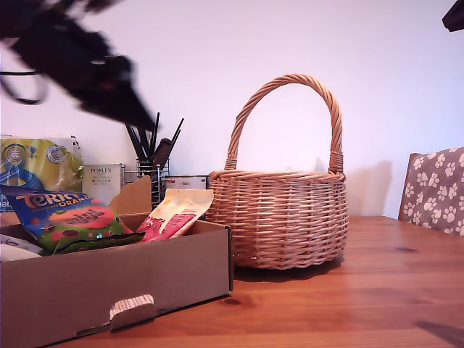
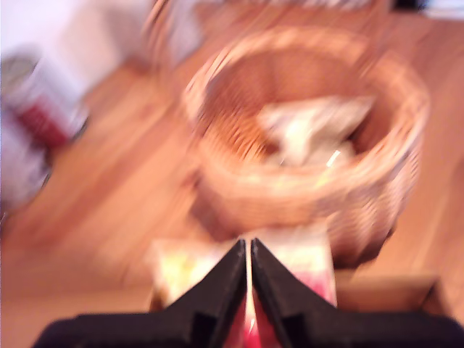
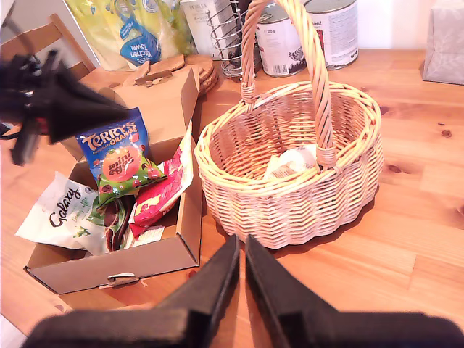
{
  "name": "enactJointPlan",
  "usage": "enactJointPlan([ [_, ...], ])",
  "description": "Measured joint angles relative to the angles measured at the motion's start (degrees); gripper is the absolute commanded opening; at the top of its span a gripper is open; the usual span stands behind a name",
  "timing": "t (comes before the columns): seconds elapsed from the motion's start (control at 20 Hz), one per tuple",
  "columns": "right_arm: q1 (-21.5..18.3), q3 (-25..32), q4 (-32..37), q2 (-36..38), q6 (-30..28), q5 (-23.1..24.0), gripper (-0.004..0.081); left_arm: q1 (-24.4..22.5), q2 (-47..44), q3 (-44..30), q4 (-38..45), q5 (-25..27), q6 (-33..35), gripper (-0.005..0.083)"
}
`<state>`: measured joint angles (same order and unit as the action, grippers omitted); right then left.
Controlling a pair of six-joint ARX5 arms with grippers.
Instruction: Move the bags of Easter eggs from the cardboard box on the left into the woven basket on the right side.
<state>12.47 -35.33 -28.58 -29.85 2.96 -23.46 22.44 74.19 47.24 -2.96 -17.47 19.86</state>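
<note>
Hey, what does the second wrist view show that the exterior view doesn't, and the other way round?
Only the second wrist view: a pale packet inside the basket, the white Galaxy bag in the box, two tins behind the basket, and my second tool shut with nothing in it. Only the exterior view: a paw-print cushion. Both: the basket, the box, the blue Terry's bag and a blurred black arm.

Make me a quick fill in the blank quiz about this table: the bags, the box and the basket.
1. The cardboard box holds a blue bag printed ____.
2. The white bag reads ____.
3. The pale packet lies inside the woven ____.
4. My first claw and my second claw have their jaws ____.
Missing words: Terry's; Galaxy; basket; shut.
</note>
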Motion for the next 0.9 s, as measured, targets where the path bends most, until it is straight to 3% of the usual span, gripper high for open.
enactJointPlan([
  [0.2, 0.0, 0.0, 0.02, 0.0, 0.0, 0.0, -0.0013, -8.39, -6.82, -0.33, -1.14, -4.35, -0.09, -0.0023],
  [0.35, 0.0, 0.0, 0.0, 0.0, 0.0, 0.0, -0.0013, -12.79, -7.02, -0.33, -2.47, -6.12, -0.04, -0.0021],
  [0.4, 0.0, 0.0, 0.0, 0.0, 0.0, 0.0, -0.0013, -13.88, -6.69, -0.33, -3.34, -6.14, -0.04, 0.0021],
  [0.45, 0.0, 0.0, 0.0, 0.0, 0.0, 0.0, -0.0013, -15.23, -6.23, -0.33, -3.87, -6.21, -0.61, 0.0142],
  [0.55, 0.0, 0.0, 0.0, 0.0, 0.0, 0.0, -0.0013, -18.53, -5.64, -0.33, -4.42, -6.34, -5.46, 0.0479],
  [0.6, 0.0, 0.0, 0.0, 0.0, 0.0, 0.0, -0.0013, -20.61, -5.38, -0.2, -4.98, -6.25, -7.28, 0.0553],
  [0.7, 0.0, 0.0, 0.0, 0.0, 0.0, 0.0, -0.0013, -23.5, -3.74, 2.36, -10.6, -6.4, -10.19, 0.0571],
  [0.9, 0.0, 0.0, 0.0, -0.02, 0.0, 0.0, -0.0013, -22.91, 3.85, 15.12, -23.78, -6.64, -7.82, 0.0571],
])
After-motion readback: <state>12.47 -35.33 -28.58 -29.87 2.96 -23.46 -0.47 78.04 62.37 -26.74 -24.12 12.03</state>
